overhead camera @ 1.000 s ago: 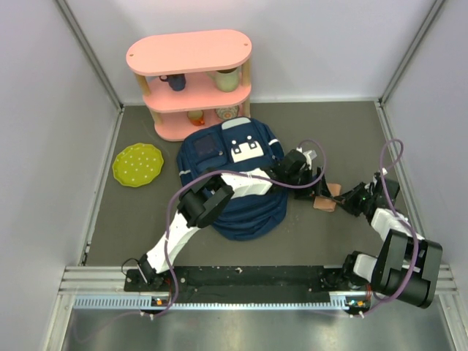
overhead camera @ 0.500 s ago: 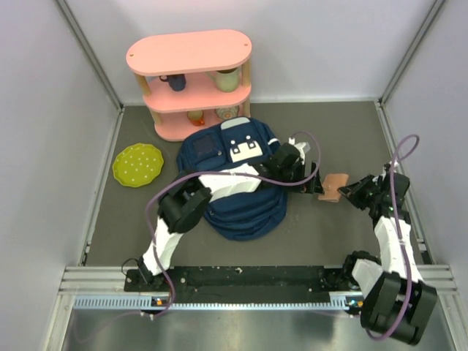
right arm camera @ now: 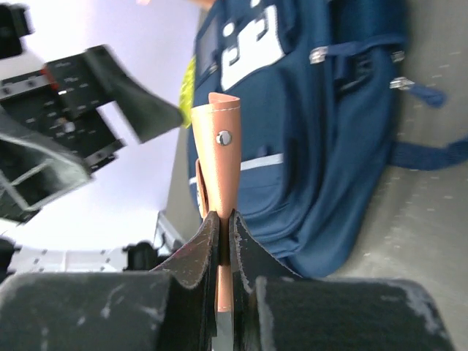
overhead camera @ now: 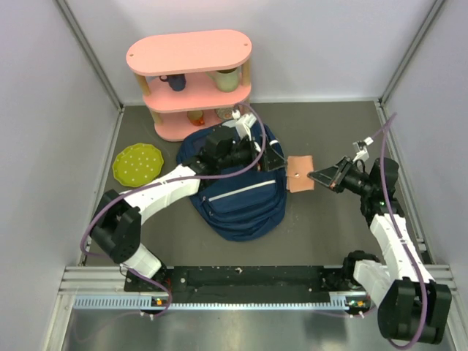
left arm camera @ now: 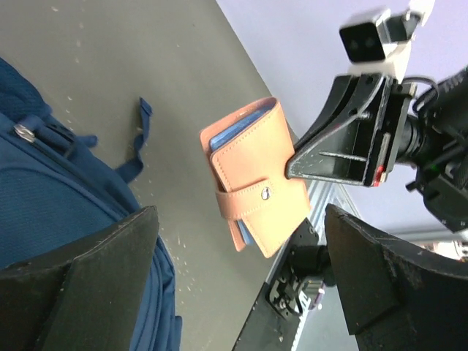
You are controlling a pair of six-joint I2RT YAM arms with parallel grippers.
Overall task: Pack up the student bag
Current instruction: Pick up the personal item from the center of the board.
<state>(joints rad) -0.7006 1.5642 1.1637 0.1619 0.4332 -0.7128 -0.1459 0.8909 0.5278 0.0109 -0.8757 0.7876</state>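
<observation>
Mid-table, toward the far edge: student bag point(overhead camera: 241, 201) lies flat, front up, its top near the pink shelf point(overhead camera: 190, 80). Left gripper point(overhead camera: 269, 155) hovers over the bag's upper right corner, jaws spread wide, nothing between them. Just to its right, a tan wallet point(overhead camera: 300, 174) is raised off the table, pinched by one edge in the right gripper point(overhead camera: 316, 175), jaws tight on it. Wallet sits ahead of the left jaws, long axis tilted roughly crosswise to their closing line. Left arm is nearer the bag. No open pocket visible.
</observation>
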